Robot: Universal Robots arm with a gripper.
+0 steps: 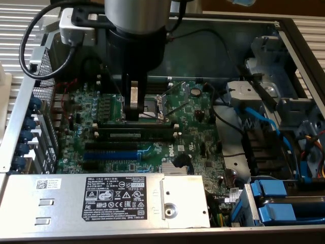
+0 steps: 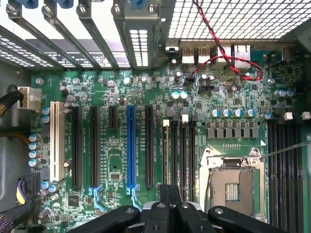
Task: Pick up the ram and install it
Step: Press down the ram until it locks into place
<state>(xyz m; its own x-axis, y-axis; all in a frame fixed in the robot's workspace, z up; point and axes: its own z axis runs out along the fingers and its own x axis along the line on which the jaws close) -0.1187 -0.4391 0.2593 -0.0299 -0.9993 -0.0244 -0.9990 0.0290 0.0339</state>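
Black ram (image 1: 136, 136) slots just beside gripper (image 1: 133, 116)

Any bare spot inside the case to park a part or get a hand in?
Free: the flat top of the power supply around its black label, and bare case floor between the motherboard and the blue cables. Crowded: the slots under the gripper and the drive bays.

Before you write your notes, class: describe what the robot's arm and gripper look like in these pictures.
The arm is a thick round column, grey metal above a black collar. A silver-grey bracket sits beside it, with black cables looping off. The gripper is slim, black with a pale strip down its finger. In the wrist view its black linkage bars carry round rivets.
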